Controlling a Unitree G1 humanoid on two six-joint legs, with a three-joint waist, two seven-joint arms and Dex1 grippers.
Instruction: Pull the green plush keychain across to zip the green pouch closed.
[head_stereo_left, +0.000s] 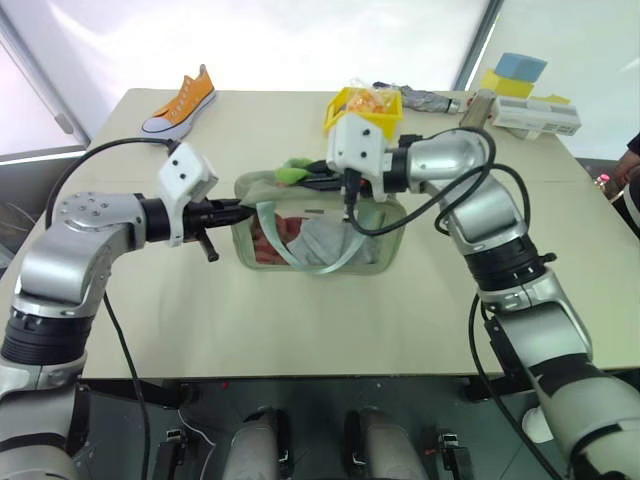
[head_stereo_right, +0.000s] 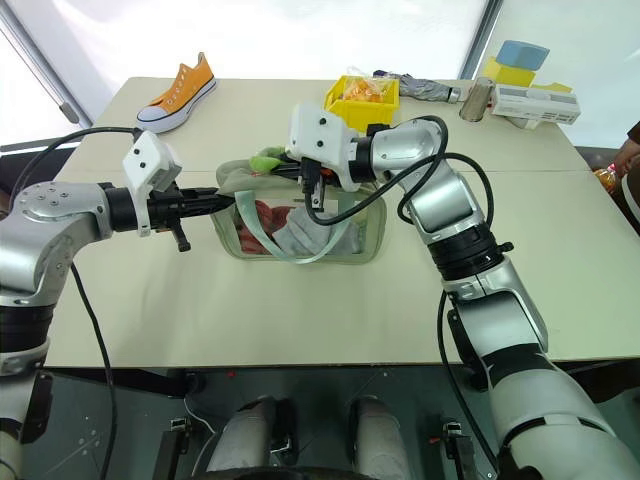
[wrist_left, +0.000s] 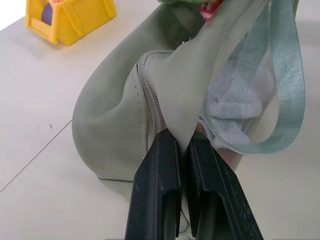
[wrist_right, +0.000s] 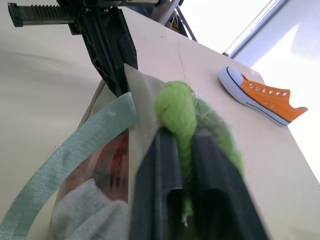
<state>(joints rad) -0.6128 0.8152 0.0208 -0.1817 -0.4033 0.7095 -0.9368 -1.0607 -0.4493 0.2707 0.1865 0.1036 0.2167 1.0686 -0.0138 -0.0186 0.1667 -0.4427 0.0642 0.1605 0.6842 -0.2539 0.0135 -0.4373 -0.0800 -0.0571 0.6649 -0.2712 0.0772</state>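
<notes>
The right gripper (wrist_right: 185, 145), two black fingers on a silver arm, is clamped on the bright lime-green fuzzy plush keychain (wrist_right: 176, 109); in the right wrist view the fuzzy loop sits squeezed between the two fingers and bulges out above them. In the head views this grip lies at the top edge of the pouch, a little left of its middle, with the gripper pointing to the robot's left.

The left gripper (wrist_left: 184, 150) reaches in from the left and pinches the left end of the pale sage-green rectangular fabric pouch (head_stereo_left: 372, 262), its fingers closed on a fold of fabric right at the zipper's end. In the left wrist view the zipper line (wrist_left: 150, 100) runs up from between the fingers along the pouch's top edge. The two grippers are near each other but apart.

The pouch stands in the middle of the beige table (head_stereo_left: 300, 330), a little nearer the far edge. Its clear plastic front window shows reddish and grey items inside, and a mint strap handle (wrist_left: 290, 75) loops down across the front.

Behind the pouch, well apart, is a small yellow plastic bin (head_stereo_left: 366, 103). An orange canvas sneaker with a white sole (head_stereo_left: 180, 103) lies at the far left of the table.
</notes>
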